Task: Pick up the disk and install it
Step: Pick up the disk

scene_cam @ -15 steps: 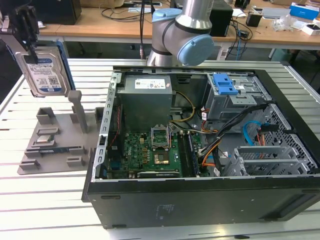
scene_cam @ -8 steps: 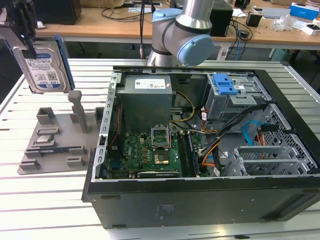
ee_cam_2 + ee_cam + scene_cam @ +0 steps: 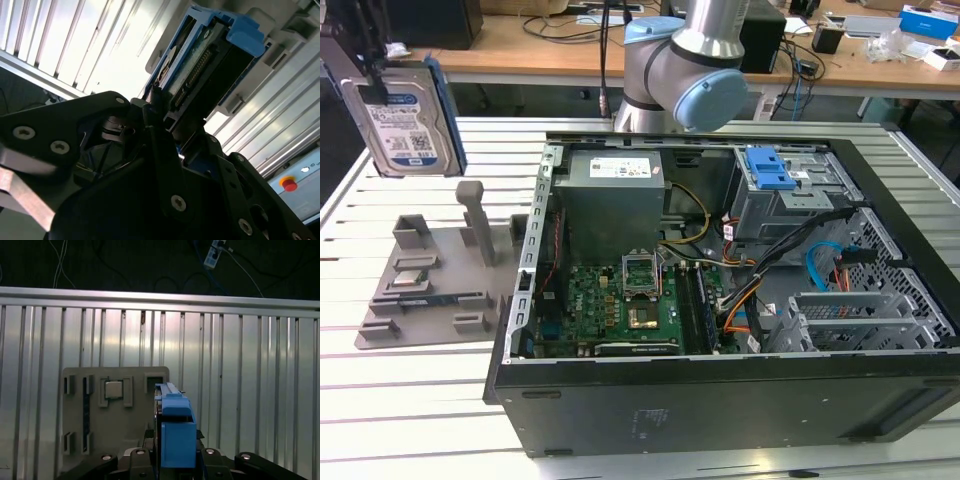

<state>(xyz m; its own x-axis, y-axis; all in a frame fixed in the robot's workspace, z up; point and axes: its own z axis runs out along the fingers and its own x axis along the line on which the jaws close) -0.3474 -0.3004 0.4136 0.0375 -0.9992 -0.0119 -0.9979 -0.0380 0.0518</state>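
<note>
Blue-bracketed, the disk (image 3: 402, 120) hangs upright over the grey fixture plate (image 3: 435, 300) at the exterior view's left, beside the open computer case (image 3: 720, 400). The gripper (image 3: 175, 457) clamps it; I'd keep that hold square and high enough to clear the case wall.

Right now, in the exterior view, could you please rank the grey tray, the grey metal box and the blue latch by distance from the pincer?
From the pincer, shut on the disk:
1. Grey tray, below it, outside the computer case.
2. Grey metal box, inside the case.
3. Blue latch, farther toward the exterior view's right.
</note>
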